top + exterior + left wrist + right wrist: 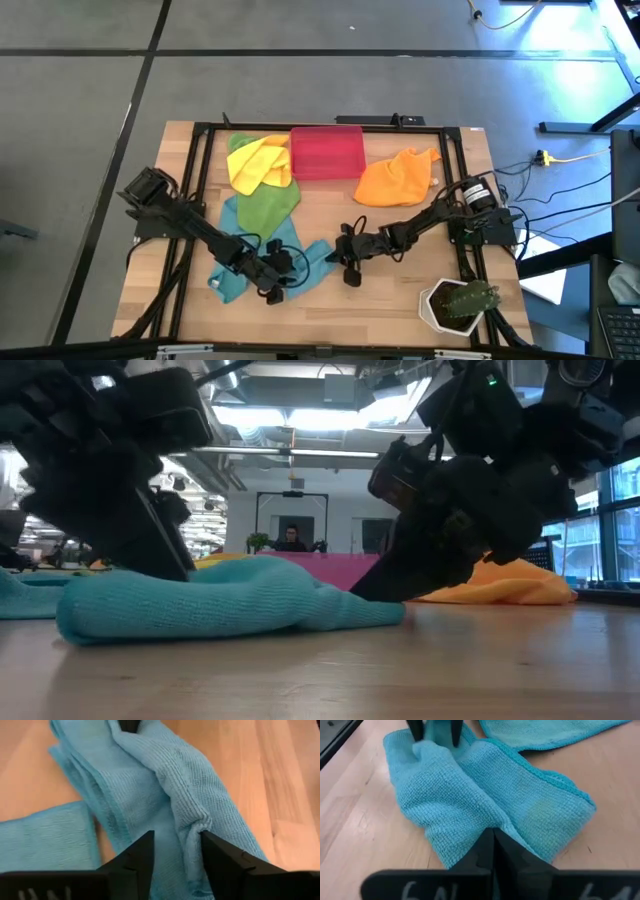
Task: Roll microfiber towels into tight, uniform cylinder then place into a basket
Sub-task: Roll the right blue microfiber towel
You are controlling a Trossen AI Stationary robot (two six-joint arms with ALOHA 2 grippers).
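Low over the front of the wooden table, both arms are stretched inward and downward toward a crumpled teal-blue towel. The left end effector is seen with its fingers parted, a raised fold of the towel lying between them without being squeezed. The right end effector is pressed fully together, its tips set against the opposite edge of the same towel; whether any cloth is pinched cannot be told. A second teal-blue towel is spread flat under the left arm. Farther back, the red-pink basket is seen at the table's far edge, flanked by a yellow towel and an orange towel, with a green towel lying nearer the middle.
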